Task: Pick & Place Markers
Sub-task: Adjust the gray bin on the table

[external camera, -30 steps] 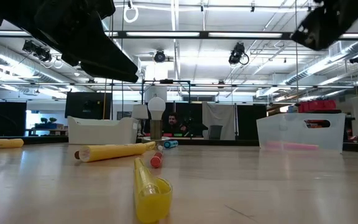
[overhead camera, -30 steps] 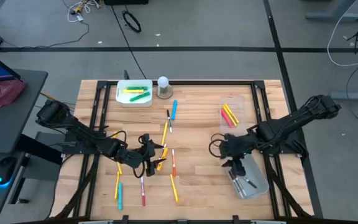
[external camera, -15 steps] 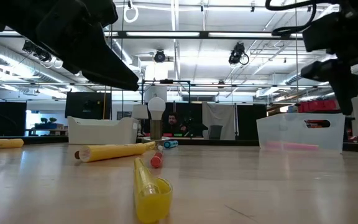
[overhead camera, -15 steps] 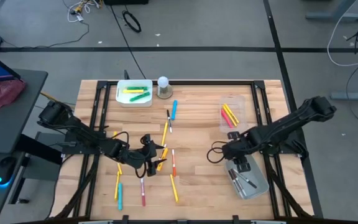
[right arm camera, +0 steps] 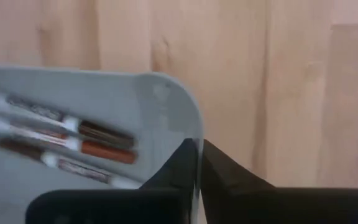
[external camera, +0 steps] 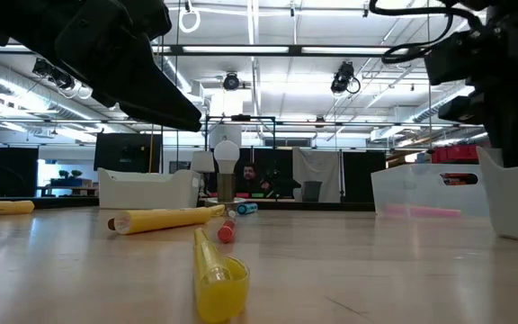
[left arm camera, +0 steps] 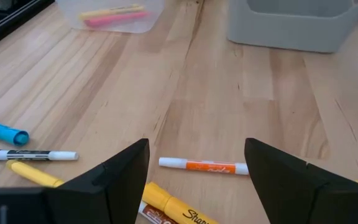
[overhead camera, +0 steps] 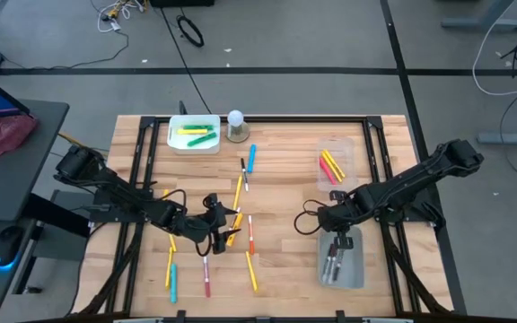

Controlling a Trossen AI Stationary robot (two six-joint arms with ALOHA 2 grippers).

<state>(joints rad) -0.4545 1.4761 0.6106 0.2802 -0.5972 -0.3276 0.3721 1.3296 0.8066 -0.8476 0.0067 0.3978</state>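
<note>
My right claw [right arm camera: 197, 163] is pinched shut on the rim of the grey bin [overhead camera: 342, 260] at the right-front part of the counter [overhead camera: 285, 179]; in the right wrist view the bin wall sits between my two fingers. Inside lie a few white markers with dark caps [right arm camera: 73, 144]. So I grip the bin, not a marker.

My left claw [left arm camera: 194, 165] hangs wide open and empty, low over the loose markers at counter centre-left. Just ahead of it lies an orange-banded marker [left arm camera: 205, 166], with a yellow marker [left arm camera: 166, 205] near my left finger, a thin black-and-white marker [left arm camera: 30, 155] and a blue marker [left arm camera: 2, 131] off to the side.

More markers are scattered on the wood: a blue one [overhead camera: 251, 157] toward the back, yellow, red and green ones toward the front-left. Some are already sorted: yellow and green in the white tray [overhead camera: 194, 134] at the back left, red and yellow in the clear tray [overhead camera: 335, 161] at the back right. A white ball-topped thing [overhead camera: 236, 124] stands beside the white tray.

Step, as I judge it: sorting is mid-way, the right side is repositioning its bin, the left is lined up for a pick. Next move calls for lowering the left claw around the orange-banded marker, fingers straddling it, then closing. Neighbouring markers are close, so I risk nudging them.
</note>
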